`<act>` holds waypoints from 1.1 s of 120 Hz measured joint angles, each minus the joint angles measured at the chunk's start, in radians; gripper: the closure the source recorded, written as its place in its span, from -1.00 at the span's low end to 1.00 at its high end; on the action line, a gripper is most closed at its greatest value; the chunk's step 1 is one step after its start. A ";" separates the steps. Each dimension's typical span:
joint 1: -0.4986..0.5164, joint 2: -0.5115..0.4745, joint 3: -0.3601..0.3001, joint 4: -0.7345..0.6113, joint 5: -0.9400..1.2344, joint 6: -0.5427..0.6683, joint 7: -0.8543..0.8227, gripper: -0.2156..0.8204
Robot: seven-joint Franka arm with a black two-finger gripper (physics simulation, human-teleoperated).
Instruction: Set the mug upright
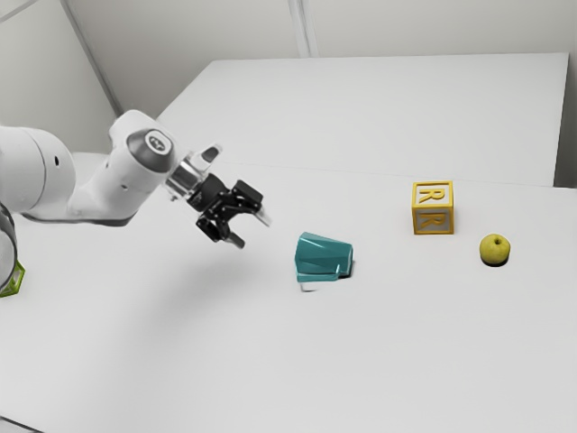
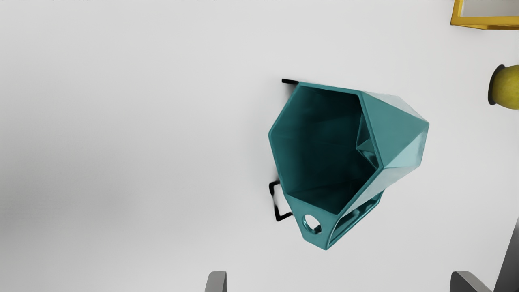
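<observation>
The black gripper (image 1: 250, 231) hangs above the table in the exterior view, to the left of the mug and apart from it, its two fingers spread. A teal faceted mug (image 1: 323, 258) lies on its side on the white table. In the wrist view the mug (image 2: 399, 134) turns its open mouth toward the camera, its handle (image 2: 320, 233) out on the side nearer the fingertips. Wide apart at the bottom edge stand the fingertips of the gripper (image 2: 338, 282), with nothing held between them.
Beyond the mug, toward the exterior view's right, sit a yellow-framed letter block (image 1: 433, 208) and a yellow-green fruit (image 1: 494, 249). A green-edged object (image 1: 13, 281) is partly visible at the exterior view's far left, by the arm's base. White table (image 1: 270, 361) lies under everything.
</observation>
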 joint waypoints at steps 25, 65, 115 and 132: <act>-0.057 0.051 -0.023 0.001 -0.089 0.031 0.056 -0.58; -0.099 0.099 -0.033 0.020 -0.135 0.085 0.113 -0.54; -0.110 0.160 -0.031 0.082 -0.154 0.113 0.155 -0.33; -0.121 0.160 -0.036 0.083 -0.159 0.120 0.165 -0.06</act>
